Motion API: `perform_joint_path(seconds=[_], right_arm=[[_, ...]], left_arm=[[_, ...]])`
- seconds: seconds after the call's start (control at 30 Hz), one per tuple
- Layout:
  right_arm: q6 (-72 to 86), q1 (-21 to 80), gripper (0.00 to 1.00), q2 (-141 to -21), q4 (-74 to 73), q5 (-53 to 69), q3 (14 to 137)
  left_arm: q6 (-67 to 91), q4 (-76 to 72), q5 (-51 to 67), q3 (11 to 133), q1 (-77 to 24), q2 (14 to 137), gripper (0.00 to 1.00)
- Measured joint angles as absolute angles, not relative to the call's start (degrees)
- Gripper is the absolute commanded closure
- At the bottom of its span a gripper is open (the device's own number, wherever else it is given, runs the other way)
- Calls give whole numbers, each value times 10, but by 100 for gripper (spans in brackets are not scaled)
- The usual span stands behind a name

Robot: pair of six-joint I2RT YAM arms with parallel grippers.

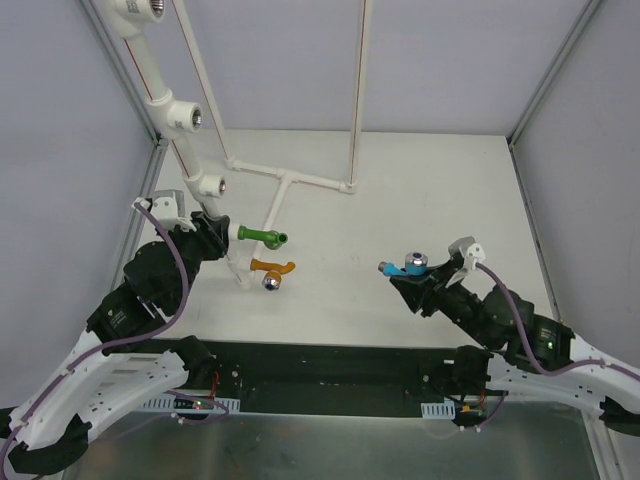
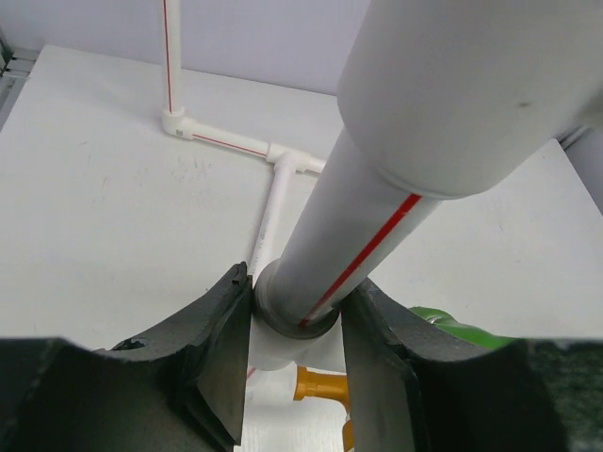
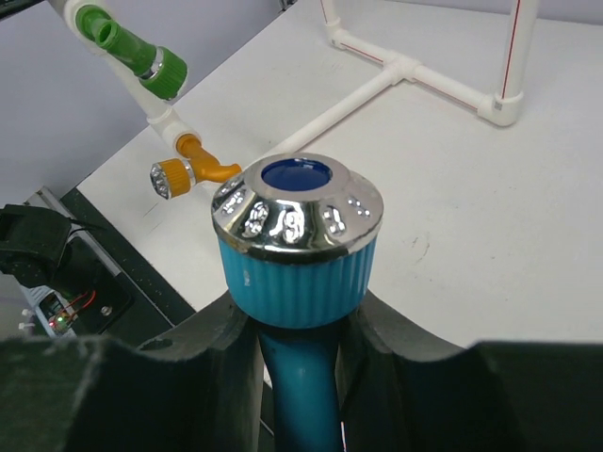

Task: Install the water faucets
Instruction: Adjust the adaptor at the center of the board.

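Blue faucet [image 1: 405, 265] hangs well apart from pipe frame [image 1: 300, 180].

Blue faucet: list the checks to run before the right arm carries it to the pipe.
1. Blue faucet held in the right gripper: ok, jaws closed around its body.
2. Left gripper bracing the white pipe: ok, clamped at a fitting.
3. Green faucet and orange faucet mounted on the pipe: ok; tightness cannot tell.
4. Free socket above the green faucet: ok, nothing in it.
5. Blue faucet's threaded end facing that socket: ok, the end sticks out of the gripper toward the pipe.
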State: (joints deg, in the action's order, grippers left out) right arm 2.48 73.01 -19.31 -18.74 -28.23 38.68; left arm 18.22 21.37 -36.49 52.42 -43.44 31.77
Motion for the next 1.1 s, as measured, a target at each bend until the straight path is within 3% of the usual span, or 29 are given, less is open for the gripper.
perform_joint_path(seconds=[0.13,0.3,0.53,0.7,0.87,1.1], right_arm=[[4,730,100,-256,-164,-302,397],[-19,698,100,-457,-160,-274,500],[7,510,100,-730,-181,-48,714],[14,466,100,-929,-259,58,945],[-23,460,100,-1129,-346,38,1188],[-68,435,100,-1286,-395,-57,1324]], left_arm=[[191,216,-373,524,-434,317,55],[211,215,-363,523,-434,322,53],[227,215,-357,522,-434,324,53],[234,215,-343,522,-430,324,53],[236,215,-330,522,-430,324,53],[240,212,-316,520,-426,324,54]])
